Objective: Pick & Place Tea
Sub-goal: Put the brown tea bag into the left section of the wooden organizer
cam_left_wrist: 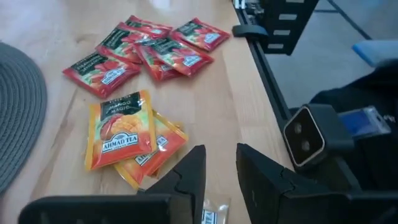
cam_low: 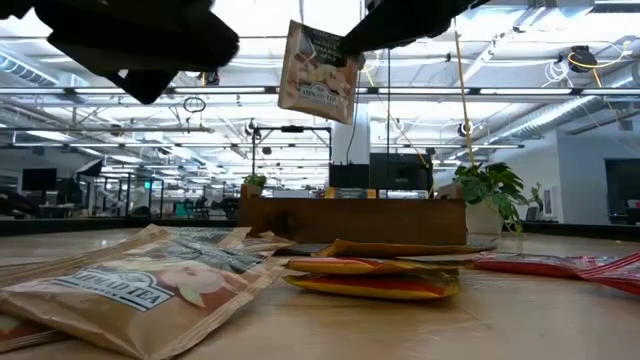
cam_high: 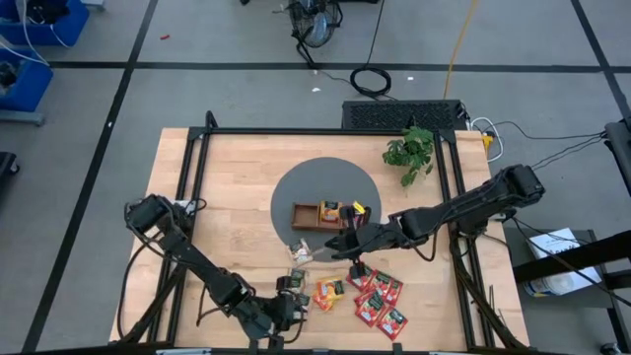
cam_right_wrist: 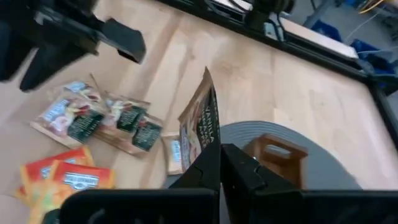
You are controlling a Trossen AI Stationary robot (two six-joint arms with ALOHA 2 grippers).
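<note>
right gripper (cam_right_wrist: 219,163) pressed together on the edge of a pale tea packet (cam_right_wrist: 200,127), held aloft near the wooden tray (cam_high: 323,215) on the grey round mat (cam_high: 296,187); same packet hanging well clear of the table in the low view. not yet over a compartment, as far as can be judged.

left gripper (cam_left_wrist: 219,168) part spread, nothing between the fingers, hovering at the table's front edge just beside the orange packets (cam_left_wrist: 124,134).

tray already holding a few packets, count unclear. left on the table: orange packets (cam_high: 328,292), a cluster of red packets (cam_high: 380,299), pale packets (cam_right_wrist: 93,118) near the mat's edge.

judged: task in its early-to-middle part; one packet in transit, most of the packets yet to be placed.

potted plant (cam_high: 410,151) at the far side, well apart from the work.
</note>
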